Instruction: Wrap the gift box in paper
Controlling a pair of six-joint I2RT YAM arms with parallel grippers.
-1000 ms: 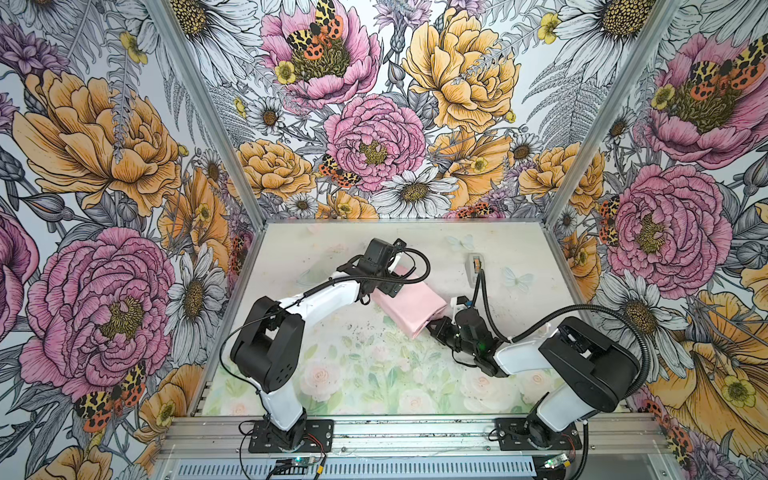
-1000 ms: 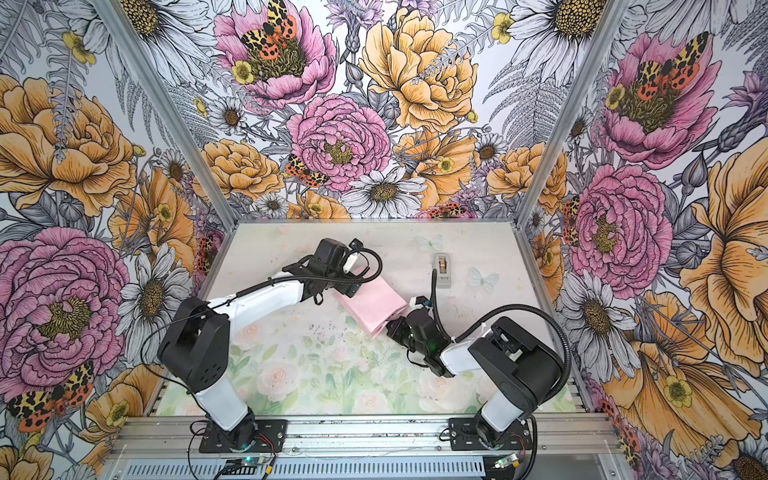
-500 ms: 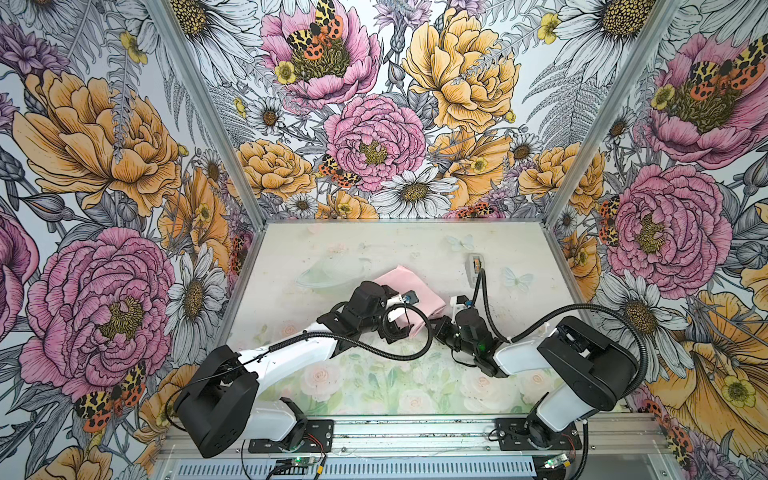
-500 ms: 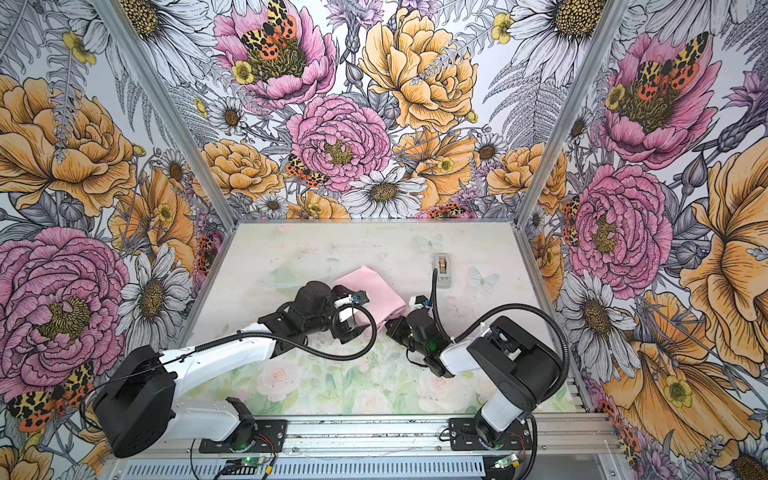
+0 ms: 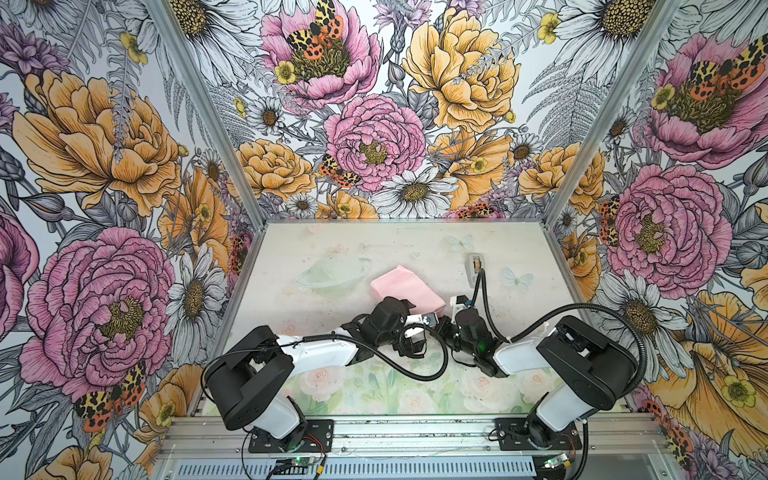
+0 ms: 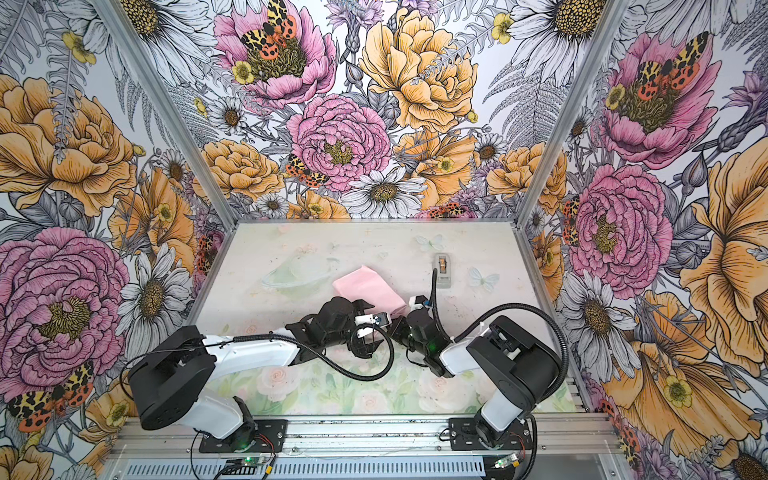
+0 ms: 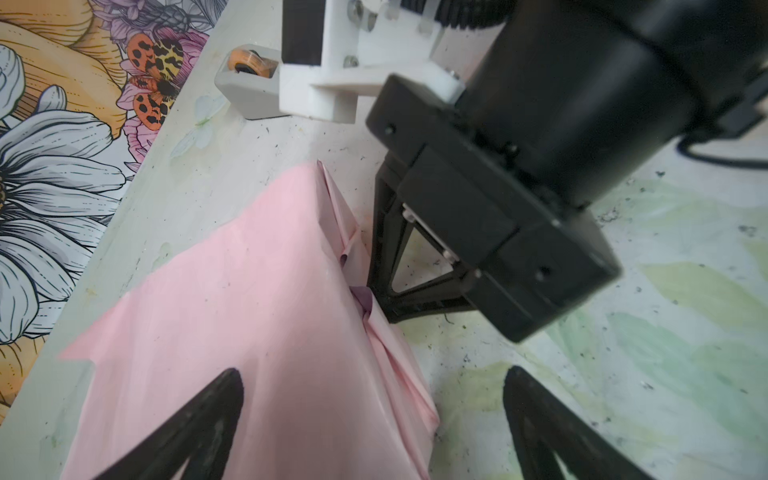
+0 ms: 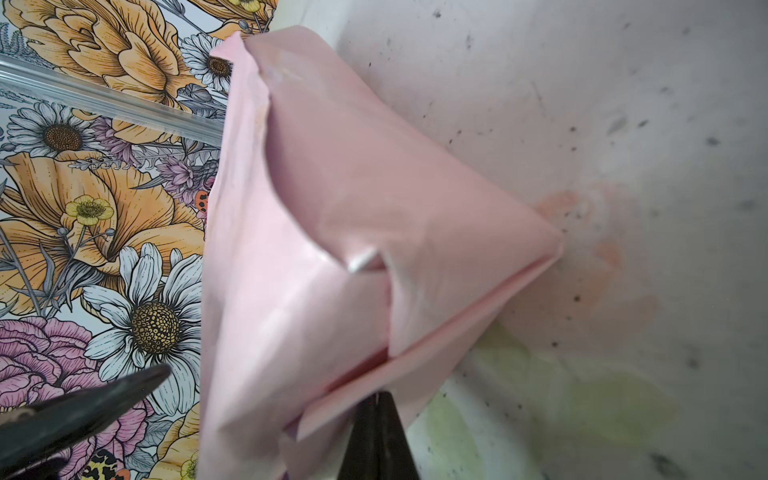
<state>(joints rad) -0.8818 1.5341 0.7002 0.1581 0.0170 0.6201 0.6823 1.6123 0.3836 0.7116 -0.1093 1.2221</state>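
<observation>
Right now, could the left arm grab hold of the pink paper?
Probably yes. On the left arm the jaws stand wide open at the pink paper, one over it, one beside it, nothing between. The right arm crowds that side, jaws shut on the folded edge.

top views: bright, flat, even light, seemingly from above; no hard shadows, only faint soft ones on the table under the arms; sharp all over; walls splay outwards at the edges, wide-lens stretch
left wrist: softer picture; the right gripper sits so close that its black body goes mushy; the left gripper has fuzzy fingers too; the paper looks a bit washed out
right wrist: small shiny glare streak on a crease of the paper; folds throw gentle shadows; far table is pale and hazy; nearest paper is out of focus
</observation>
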